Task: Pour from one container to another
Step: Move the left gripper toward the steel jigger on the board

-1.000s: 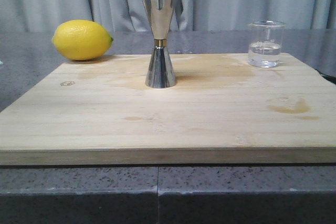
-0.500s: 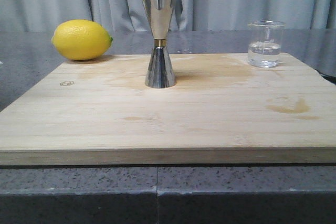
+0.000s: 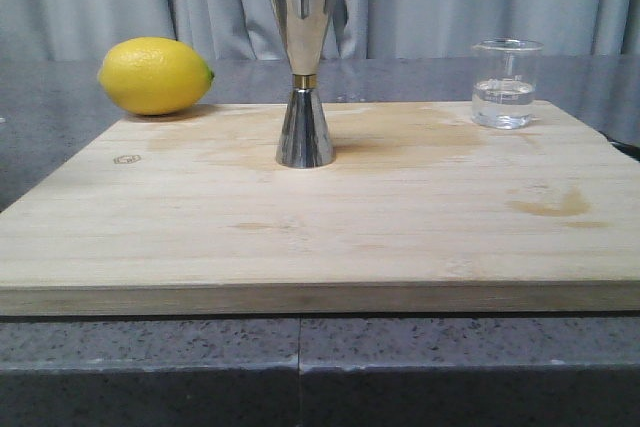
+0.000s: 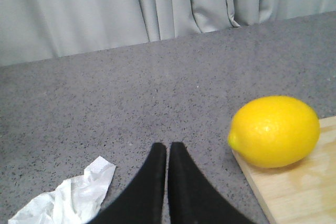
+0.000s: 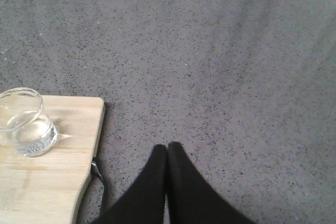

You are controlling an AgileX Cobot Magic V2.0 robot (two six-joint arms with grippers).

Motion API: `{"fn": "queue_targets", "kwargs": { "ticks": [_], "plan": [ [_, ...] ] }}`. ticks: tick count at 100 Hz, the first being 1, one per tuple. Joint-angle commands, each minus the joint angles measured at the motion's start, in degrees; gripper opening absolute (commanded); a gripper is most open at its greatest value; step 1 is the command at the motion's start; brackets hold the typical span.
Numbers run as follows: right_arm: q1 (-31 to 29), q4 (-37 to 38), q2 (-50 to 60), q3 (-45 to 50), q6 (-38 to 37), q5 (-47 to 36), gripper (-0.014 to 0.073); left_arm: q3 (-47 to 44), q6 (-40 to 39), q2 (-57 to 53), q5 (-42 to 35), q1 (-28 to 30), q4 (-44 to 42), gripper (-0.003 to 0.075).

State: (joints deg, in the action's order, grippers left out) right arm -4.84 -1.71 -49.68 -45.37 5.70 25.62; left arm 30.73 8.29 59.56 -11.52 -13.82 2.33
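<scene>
The clear glass beaker (image 3: 506, 83) stands upright at the back right corner of the wooden board (image 3: 320, 217), with clear liquid in its lower part; it also shows in the right wrist view as the beaker (image 5: 26, 123). The steel jigger (image 3: 304, 67) with a gold waist band stands upright at the board's back middle. My left gripper (image 4: 167, 147) is shut and empty over the grey counter, left of the board. Off the board's right side, over bare counter, my right gripper (image 5: 167, 146) is also shut and empty. Neither gripper shows in the front view.
A yellow lemon (image 3: 156, 75) lies at the board's back left corner, and appears as the lemon (image 4: 275, 130) in the left wrist view. A crumpled white tissue (image 4: 68, 195) lies on the counter near the left gripper. A dark strap (image 5: 98, 177) hangs at the board's right edge. Grey curtains hang behind.
</scene>
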Motion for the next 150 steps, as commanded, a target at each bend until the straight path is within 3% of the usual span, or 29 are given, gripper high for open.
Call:
{"fn": "queue_targets", "kwargs": {
  "ticks": [1,12,31,52,67,78,93,112,125,150],
  "plan": [
    [0.1,0.2,0.1,-2.2,0.7,-3.9,-0.0071,-1.2,-0.4,-0.2,-9.6,0.2,-2.0,-0.0014],
    [0.1,0.2,0.1,-2.2,0.7,-3.9,-0.0071,-4.5,-9.2,0.5,-14.9,0.2,-8.9,-0.0010],
    [0.1,0.2,0.1,-2.2,0.8,-3.3,-0.0071,-6.1,-39.3,2.2,-26.0,0.2,-34.2,-0.0010],
    [0.1,0.2,0.1,-2.2,1.6,-1.8,-0.0071,-6.1,-50.3,6.3,-37.0,4.7,-50.9,-0.0010],
    [0.1,0.2,0.1,-2.2,2.2,-1.4,-0.0071,-5.6,-59.6,10.7,-53.0,16.2,-67.6,-0.0010],
    [0.1,0.1,0.1,-2.2,2.2,-1.9,-0.0071,-2.5,-62.6,14.9,-66.4,24.4,-74.8,-0.0010],
    [0.3,-0.4,0.1,-2.2,4.1,-2.6,-0.0071,6.3,-70.0,18.9,-66.6,25.8,-87.7,-0.0010],
    [4.1,-5.3,0.1,-2.0,10.4,-4.6,-0.0071,11.9,-71.1,20.7,-66.6,22.0,-89.8,-0.0010],
    [7.0,-5.3,0.1,-1.0,10.4,-6.2,-0.0071,12.1,-71.1,21.8,-66.6,20.6,-90.4,-0.0009],
    [9.4,-5.3,0.1,7.2,10.4,-16.5,-0.0071,12.1,-69.3,25.0,-66.6,14.6,-88.2,-0.0008]
  ]
}}
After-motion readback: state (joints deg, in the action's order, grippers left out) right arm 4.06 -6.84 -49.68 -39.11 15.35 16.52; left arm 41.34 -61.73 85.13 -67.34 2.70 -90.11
